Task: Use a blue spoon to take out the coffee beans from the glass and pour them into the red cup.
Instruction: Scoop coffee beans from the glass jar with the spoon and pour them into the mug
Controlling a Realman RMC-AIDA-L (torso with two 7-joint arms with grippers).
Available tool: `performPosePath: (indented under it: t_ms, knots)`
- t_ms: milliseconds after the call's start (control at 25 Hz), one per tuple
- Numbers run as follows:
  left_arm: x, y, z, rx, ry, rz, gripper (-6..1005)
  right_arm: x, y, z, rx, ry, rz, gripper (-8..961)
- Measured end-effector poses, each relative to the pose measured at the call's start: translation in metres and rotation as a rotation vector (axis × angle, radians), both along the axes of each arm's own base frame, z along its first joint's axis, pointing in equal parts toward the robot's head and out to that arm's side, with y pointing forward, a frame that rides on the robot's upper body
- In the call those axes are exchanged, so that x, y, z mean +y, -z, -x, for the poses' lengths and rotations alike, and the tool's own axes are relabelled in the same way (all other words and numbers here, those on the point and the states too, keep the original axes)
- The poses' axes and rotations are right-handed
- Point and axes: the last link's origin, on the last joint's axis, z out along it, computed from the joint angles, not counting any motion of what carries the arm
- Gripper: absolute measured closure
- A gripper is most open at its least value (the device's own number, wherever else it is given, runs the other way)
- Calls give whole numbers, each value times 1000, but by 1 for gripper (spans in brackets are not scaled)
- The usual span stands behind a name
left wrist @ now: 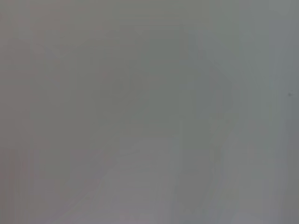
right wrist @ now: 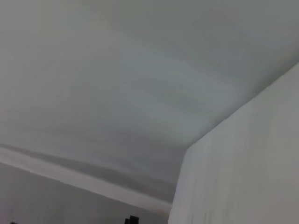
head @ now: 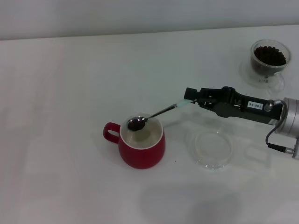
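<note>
The right gripper (head: 192, 99) is clamped on the spoon (head: 156, 114) by its blue handle end. The spoon's long axis slopes down toward the robot's left, so its bowl, carrying dark beans (head: 136, 123), sits directly over the red cup (head: 141, 149). The glass (head: 268, 58) stands well apart, behind the gripper.

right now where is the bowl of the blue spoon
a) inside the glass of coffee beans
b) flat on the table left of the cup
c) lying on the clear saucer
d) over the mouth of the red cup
d: the head view shows the right claw holding the blue spoon by its handle, its bowl over the open mouth of the red cup, well apart from the glass.
</note>
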Motion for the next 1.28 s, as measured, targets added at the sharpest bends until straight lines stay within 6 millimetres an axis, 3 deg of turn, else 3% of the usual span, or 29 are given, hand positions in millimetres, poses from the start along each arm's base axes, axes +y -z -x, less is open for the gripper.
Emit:
performPosePath:
  t_ms: [1280]
  knots:
    - [4, 0, 1, 5, -14, 11, 127, 6, -7, 7, -204, -346, -233, 765]
